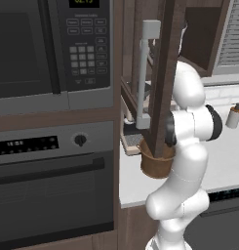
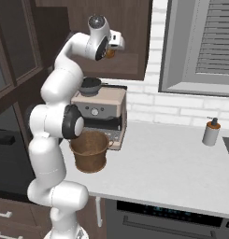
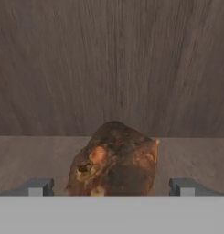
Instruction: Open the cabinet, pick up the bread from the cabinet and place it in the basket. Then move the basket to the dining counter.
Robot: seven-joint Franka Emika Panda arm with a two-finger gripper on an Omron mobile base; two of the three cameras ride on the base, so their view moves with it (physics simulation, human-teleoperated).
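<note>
- the cabinet (image 1: 165, 73) door stands swung open, its grey bar handle (image 1: 144, 73) facing the left base camera – the opening step looks done
- the basket (image 2: 90, 150) sits on the white worktop (image 2: 172, 158) at about 6 o'clock below the open cabinet, just beside the coffee machine (image 2: 101, 114), mouth up and nothing visible inside
- the bread (image 3: 114, 160) lies on the cabinet shelf (image 3: 35, 155) with the wooden back wall at its 12 o'clock; in the right base view a golden bit of it shows right at the hand
- the gripper (image 3: 112, 186) is spread wide – one fingertip stands at the bread's 8 o'clock and the other at its 4 o'clock, neither one touching it, so nothing is held
- the lump looks light, crusty and uneven, probably a little yielding; a firm squeeze could dent it and a grip on a sloping face could slip
- best hold, by my reading: across its broad lower middle, where the two flanks are nearest parallel, with the fingertips pushed further in past the widest part before closing
</note>
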